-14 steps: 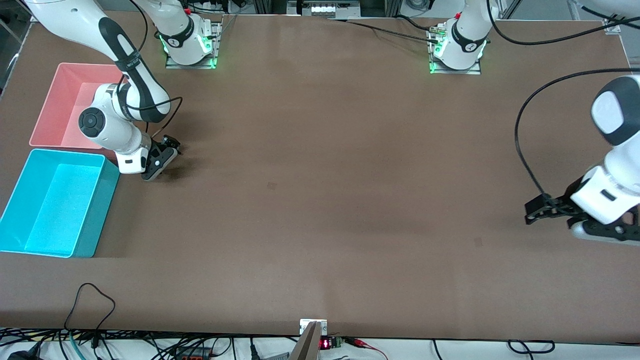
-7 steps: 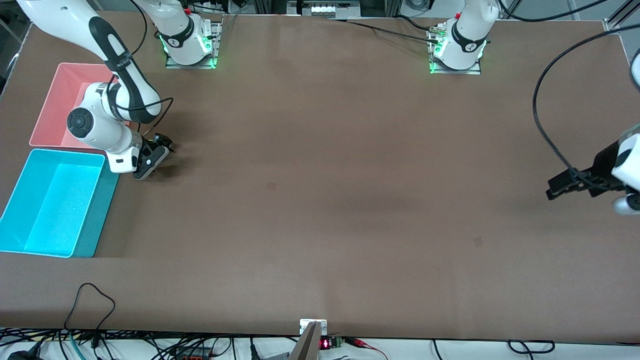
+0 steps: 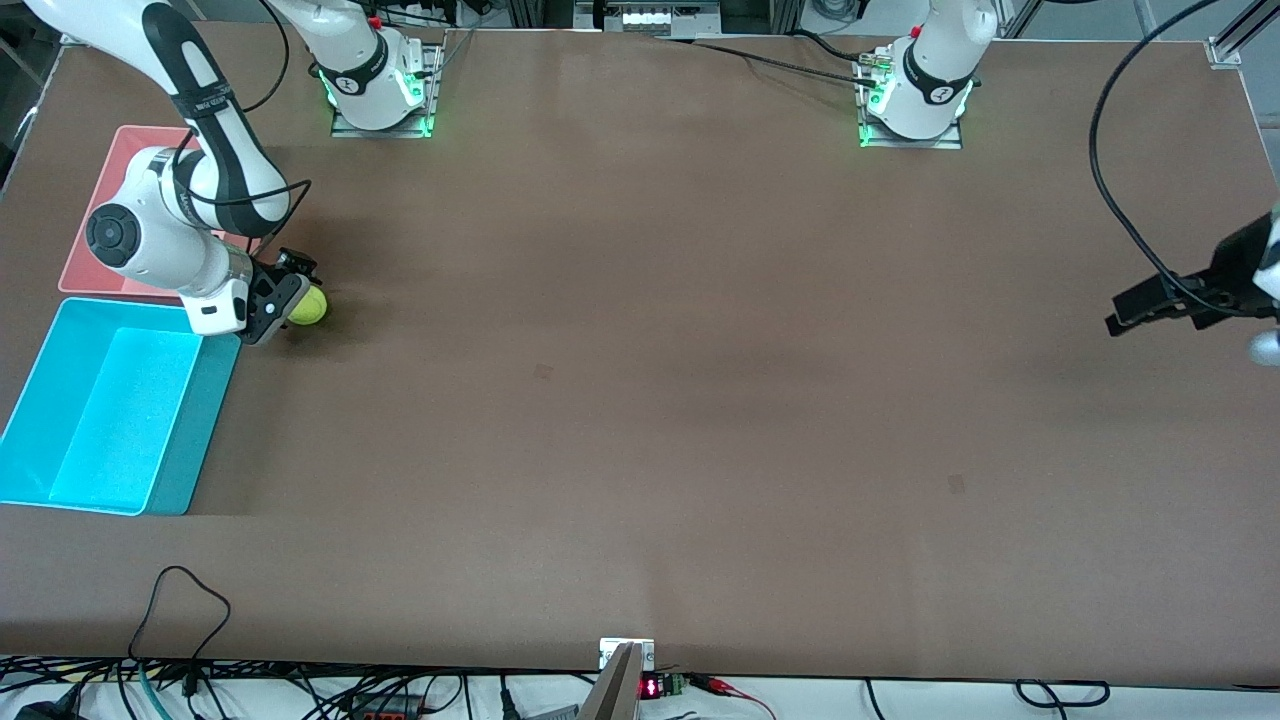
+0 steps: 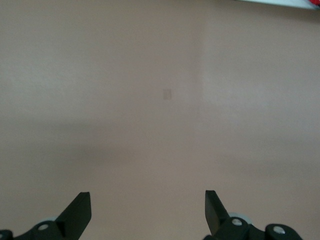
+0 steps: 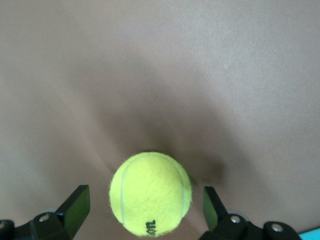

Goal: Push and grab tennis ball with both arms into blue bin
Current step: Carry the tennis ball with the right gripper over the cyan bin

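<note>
Starting nearest the front camera, the blue bin (image 3: pixel 105 405) sits on the brown desk (image 3: pixel 640 400) at the right arm's end. Just beside its farther corner, the right hand (image 3: pixel 285 305) is low over the desk with its fingers (image 5: pixel 75 207) spread apart; the tennis ball (image 3: pixel 308 306) lies between them, ungripped. A pink bin (image 3: pixel 90 215) is farther still. At the left arm's end, the left hand (image 3: pixel 1165 300) hangs over bare desk, fingers parted.

A yellow-green tennis ball (image 3: pixel 308 306) with dark print, cyan blue bin (image 3: pixel 28 400), pink tub (image 3: pixel 82 240), brown table (image 3: pixel 640 350).
</note>
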Available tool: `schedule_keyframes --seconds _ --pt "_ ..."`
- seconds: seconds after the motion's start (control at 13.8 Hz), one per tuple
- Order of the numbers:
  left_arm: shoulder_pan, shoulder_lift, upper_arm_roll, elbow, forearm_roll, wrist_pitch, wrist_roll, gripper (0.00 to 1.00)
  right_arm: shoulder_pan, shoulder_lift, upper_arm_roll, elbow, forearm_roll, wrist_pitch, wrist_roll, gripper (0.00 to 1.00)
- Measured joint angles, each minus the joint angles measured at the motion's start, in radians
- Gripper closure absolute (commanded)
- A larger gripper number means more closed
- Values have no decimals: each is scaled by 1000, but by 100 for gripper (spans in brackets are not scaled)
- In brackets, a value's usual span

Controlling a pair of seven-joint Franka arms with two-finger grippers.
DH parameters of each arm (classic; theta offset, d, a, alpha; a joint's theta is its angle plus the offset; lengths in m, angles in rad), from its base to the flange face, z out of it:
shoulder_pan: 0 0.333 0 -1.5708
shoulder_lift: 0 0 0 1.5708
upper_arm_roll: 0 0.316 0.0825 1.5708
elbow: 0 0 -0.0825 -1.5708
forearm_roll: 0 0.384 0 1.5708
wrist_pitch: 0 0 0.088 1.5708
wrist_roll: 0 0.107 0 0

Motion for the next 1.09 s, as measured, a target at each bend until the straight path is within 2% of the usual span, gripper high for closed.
schedule_keyframes --seconds 0.36,0.65,0.73,0.87,1.09 --pt "0 -105 -13 -144 0 33 0 0 -4 49 0 -5 0 58 -1 0" --pt "0 -125 -14 -166 0 45 8 0 -17 69 0 -5 0 70 -2 0" --pt "0 -125 -14 -168 0 45 9 0 -20 70 0 -5 0 72 -2 9" --pt "0 -125 -14 -174 0 45 9 0 -23 71 0 -5 0 79 -3 52" --pt "0 -123 -14 -177 1 46 9 0 -23 71 0 -5 0 80 -3 90"
